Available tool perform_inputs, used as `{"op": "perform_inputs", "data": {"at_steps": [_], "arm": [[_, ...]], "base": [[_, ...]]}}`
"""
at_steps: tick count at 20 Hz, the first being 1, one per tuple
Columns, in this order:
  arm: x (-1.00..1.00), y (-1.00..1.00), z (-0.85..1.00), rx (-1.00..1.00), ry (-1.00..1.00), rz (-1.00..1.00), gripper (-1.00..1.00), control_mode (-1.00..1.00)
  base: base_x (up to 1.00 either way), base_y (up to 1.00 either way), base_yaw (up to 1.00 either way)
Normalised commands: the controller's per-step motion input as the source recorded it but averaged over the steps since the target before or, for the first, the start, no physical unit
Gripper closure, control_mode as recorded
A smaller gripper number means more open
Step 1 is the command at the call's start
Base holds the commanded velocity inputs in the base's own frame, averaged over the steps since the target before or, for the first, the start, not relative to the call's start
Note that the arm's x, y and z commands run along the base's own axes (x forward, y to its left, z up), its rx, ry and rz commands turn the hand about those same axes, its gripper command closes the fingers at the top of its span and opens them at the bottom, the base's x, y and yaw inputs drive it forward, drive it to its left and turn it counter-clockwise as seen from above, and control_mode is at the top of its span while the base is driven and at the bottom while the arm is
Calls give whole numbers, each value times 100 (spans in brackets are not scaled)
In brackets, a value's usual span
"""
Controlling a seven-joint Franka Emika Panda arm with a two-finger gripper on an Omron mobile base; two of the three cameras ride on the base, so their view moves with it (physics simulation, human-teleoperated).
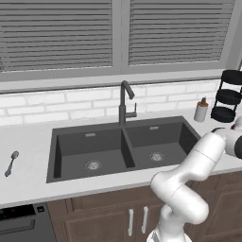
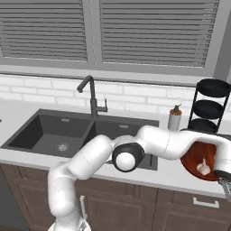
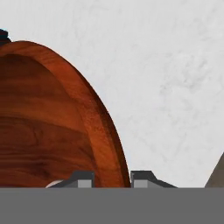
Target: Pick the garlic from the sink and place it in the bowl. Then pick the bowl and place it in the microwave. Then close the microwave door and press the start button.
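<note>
The reddish-brown wooden bowl sits on the counter right of the sink, near the front edge. The whitish garlic lies inside it. My gripper hangs over the bowl's right rim. In the hand view the gripper has one dark fingertip inside the bowl and the other outside. The rim fills the narrow gap between them, so the gripper is shut on it. Both basins of the sink hold nothing. The microwave is out of view.
A black tiered rack and a soap bottle stand behind the bowl by the wall. The tall faucet rises behind the sink. A spoon lies on the counter far left. The counter's front edge runs close to the bowl.
</note>
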Motion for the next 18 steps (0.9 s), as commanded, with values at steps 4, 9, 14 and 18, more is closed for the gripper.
{"op": "perform_inputs", "data": {"at_steps": [4,9,14,18], "arm": [[-14,19,38,-8,-3,0,100,-100],[-1,83,9,-11,-1,0,100,-100],[0,100,0,-9,0,0,100,-100],[-71,46,-1,-1,-13,3,100,-100]], "base": [[0,0,0],[0,0,0],[0,0,0],[0,0,0]]}}
